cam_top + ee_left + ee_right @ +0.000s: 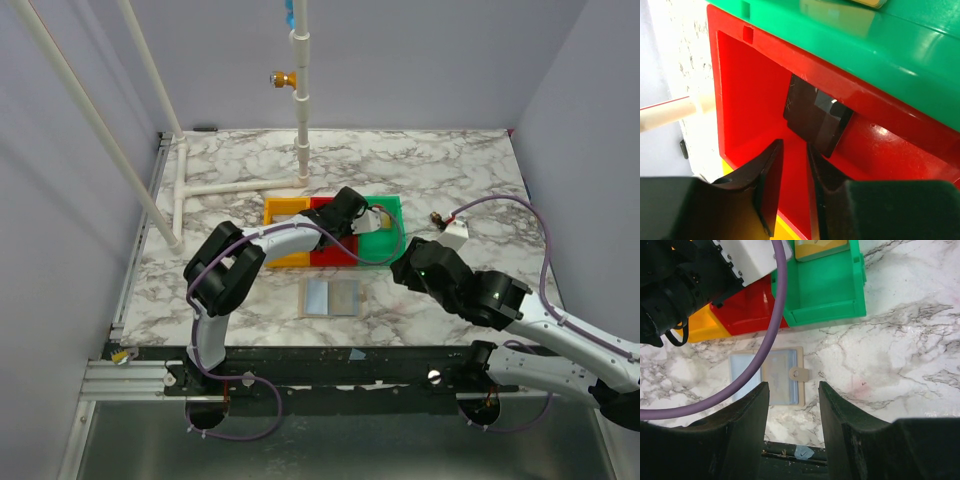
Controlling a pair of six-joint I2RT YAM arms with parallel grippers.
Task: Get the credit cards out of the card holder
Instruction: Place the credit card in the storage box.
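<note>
The black credit card (815, 117) sits in the red tray (740, 100), centre of the left wrist view. It is thin, glossy and rectangular, and leans tilted against the tray's far wall with its lower edge on the tray floor. A tan credit card (820, 246) lies in the green tray (825, 290), at the top edge of the right wrist view.

The card holder (781, 376) lies opened flat on the marble surface (900, 340), lower centre of that view, just below the trays. Its lining is grey-blue, its border tan, and a small snap tab projects from its right edge.

The left gripper (794, 147) is inside the red tray, just short of the black card. Its jaws are parted by a narrow gap and hold nothing. The right gripper (793, 386) hangs to the right of the card holder with its jaws moderately parted and holds nothing. The yellow tray (705, 325) adjoins the red tray on the left.
</note>
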